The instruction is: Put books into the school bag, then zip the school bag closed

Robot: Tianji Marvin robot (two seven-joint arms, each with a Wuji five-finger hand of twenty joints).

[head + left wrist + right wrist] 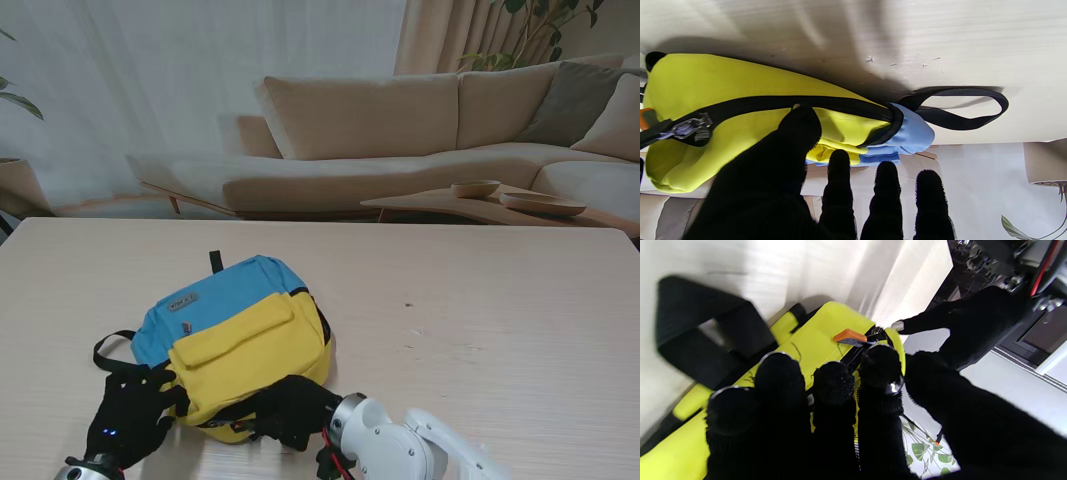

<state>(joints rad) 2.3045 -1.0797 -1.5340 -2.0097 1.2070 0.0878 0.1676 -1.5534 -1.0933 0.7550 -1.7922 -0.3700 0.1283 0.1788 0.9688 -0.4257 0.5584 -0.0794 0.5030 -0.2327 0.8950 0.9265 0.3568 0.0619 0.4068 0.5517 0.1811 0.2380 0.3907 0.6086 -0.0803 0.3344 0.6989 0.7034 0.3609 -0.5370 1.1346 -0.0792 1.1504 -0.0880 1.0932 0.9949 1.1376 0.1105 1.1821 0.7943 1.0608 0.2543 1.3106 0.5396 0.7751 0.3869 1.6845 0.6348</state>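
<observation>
Pale table (480, 300), sofa (400, 140) behind, school bag (240, 340) between hands

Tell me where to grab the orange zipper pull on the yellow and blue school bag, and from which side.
Pinch the flat orange zipper pull across its two broad faces, probably coming from the right hand's side, nearest it. It sticks out from the black zipper track on the yellow and blue school bag's near edge, so thumb and forefinger can close around it.

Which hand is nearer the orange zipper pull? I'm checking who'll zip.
Right. The right hand has fingertips beside the orange zipper pull; the left hand rests at the bag's left corner.
</observation>
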